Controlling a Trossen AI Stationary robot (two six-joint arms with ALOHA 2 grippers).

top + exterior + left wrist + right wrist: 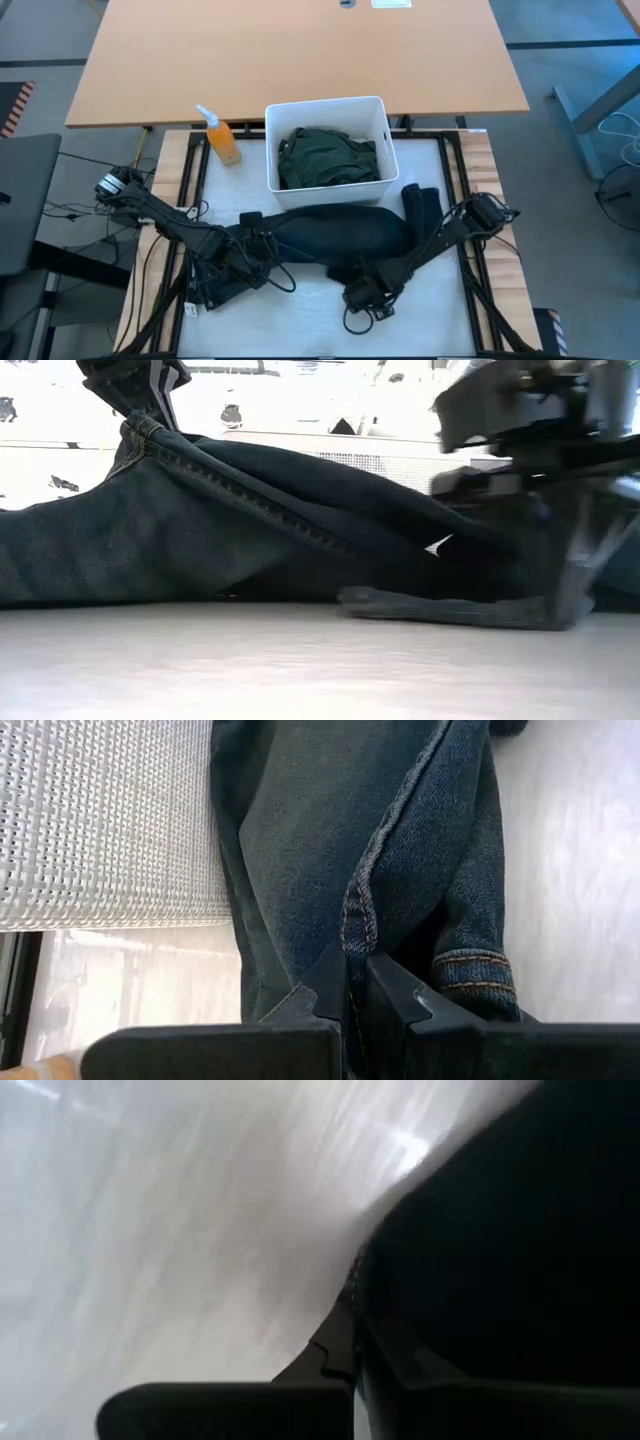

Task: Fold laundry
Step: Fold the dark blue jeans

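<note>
My right gripper point(362, 297) is nearest the front edge of the table point(300, 335), pinched shut on the lower hem of the trousers point(335, 232); in its wrist view dark cloth fills the space at the fingers. My left gripper point(250, 250) sits a little farther back, clenched on a stitched seam of the same trousers point(330, 850), lifting that edge off the table in the low view. The trousers lie crosswise between my two arms, just in front of the white bin point(375, 185). In the bin rests a dark green garment point(327, 157), with an orange spray bottle point(222, 140) beside it. I judge the trousers are still being straightened: both holds are set. Next I should pull the right gripper's edge off to the right while my left stays in place, keeping the cloth taut.
</note>
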